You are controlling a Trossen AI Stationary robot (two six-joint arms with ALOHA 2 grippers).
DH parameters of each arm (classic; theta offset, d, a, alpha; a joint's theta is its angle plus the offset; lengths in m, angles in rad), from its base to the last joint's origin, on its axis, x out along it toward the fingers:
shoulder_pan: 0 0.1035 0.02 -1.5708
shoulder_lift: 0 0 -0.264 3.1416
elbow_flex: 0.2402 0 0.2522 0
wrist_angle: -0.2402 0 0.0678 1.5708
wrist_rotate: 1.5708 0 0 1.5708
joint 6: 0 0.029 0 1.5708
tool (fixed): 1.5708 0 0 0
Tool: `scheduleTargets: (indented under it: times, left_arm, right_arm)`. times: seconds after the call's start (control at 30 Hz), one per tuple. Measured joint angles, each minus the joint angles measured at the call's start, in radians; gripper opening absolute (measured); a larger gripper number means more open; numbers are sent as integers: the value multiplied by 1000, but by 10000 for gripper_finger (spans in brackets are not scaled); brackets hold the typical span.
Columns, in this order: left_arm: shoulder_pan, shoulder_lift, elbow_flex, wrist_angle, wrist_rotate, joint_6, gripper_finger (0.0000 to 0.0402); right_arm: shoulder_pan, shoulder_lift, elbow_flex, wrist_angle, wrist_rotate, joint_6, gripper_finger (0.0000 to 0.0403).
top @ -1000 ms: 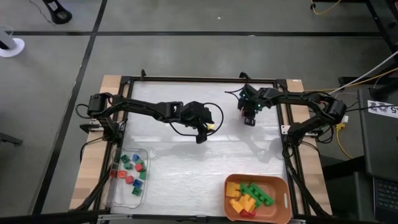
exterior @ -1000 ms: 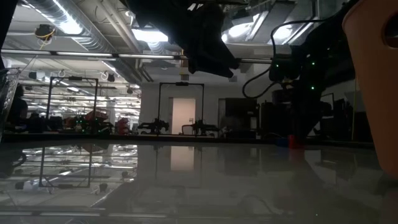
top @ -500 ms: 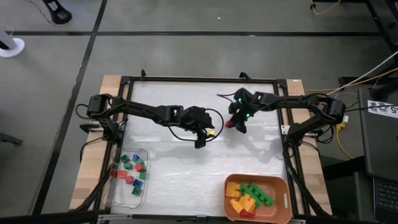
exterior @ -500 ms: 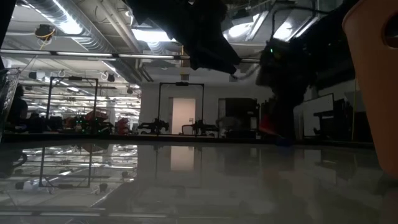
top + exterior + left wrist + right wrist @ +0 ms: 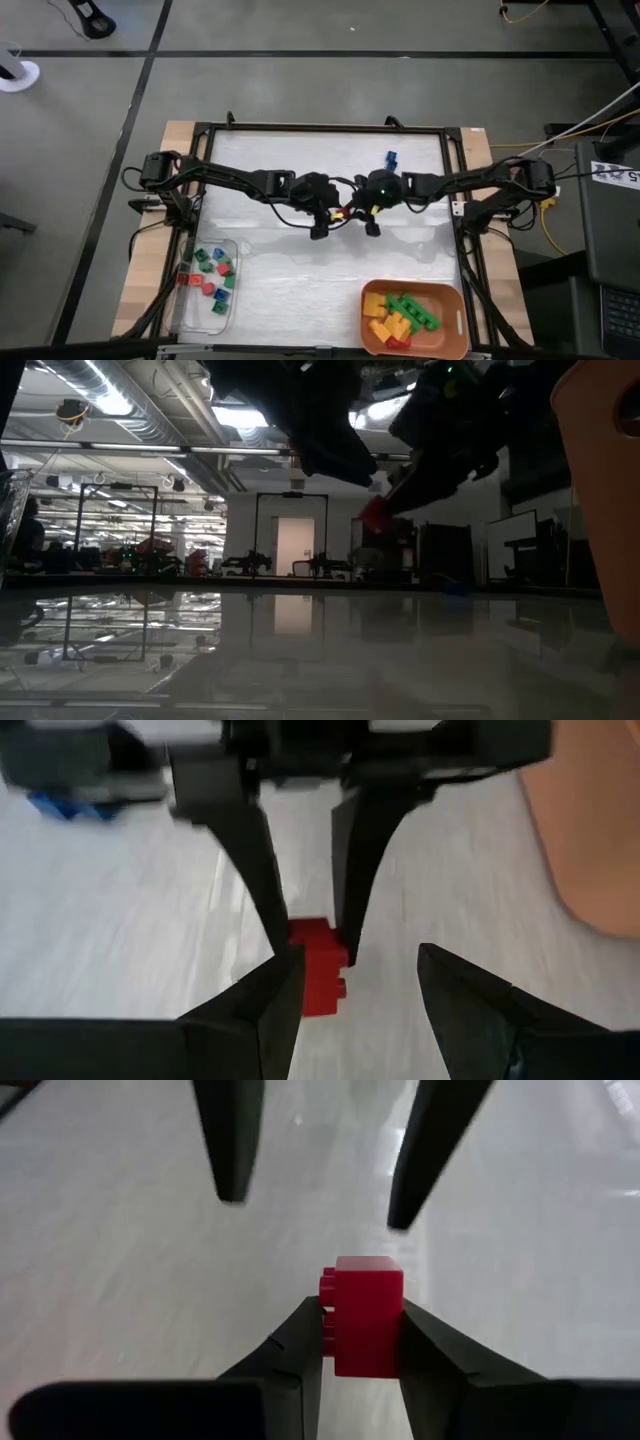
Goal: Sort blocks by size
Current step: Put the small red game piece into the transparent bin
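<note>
**Red cube offered from right arm to left at mid-bench**

The right gripper has its fingers clamped on a small red brick, carried clear of the bench near its middle. The left gripper faces it with fingers apart, seemingly to receive the brick. That suits the sorting: the clear tray of small cubes lies at the near left corner, the left arm's side. The orange bin of longer bricks sits at the near right corner. A blue brick waits near the far edge.
</note>
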Motion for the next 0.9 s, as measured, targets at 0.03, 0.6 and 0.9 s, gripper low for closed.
scheduleTargets:
  times: [0.03,0.6,0.9]
  left_arm:
    - [-2,0,0,-15,0,3,182]
    - [-18,0,0,-76,-18,27,182]
    - [-23,0,0,-76,-18,27,182]
  right_arm:
    - [14,0,0,15,25,0,101]
    - [95,0,0,105,87,175,103]
    - [95,-1,0,150,57,179,103]
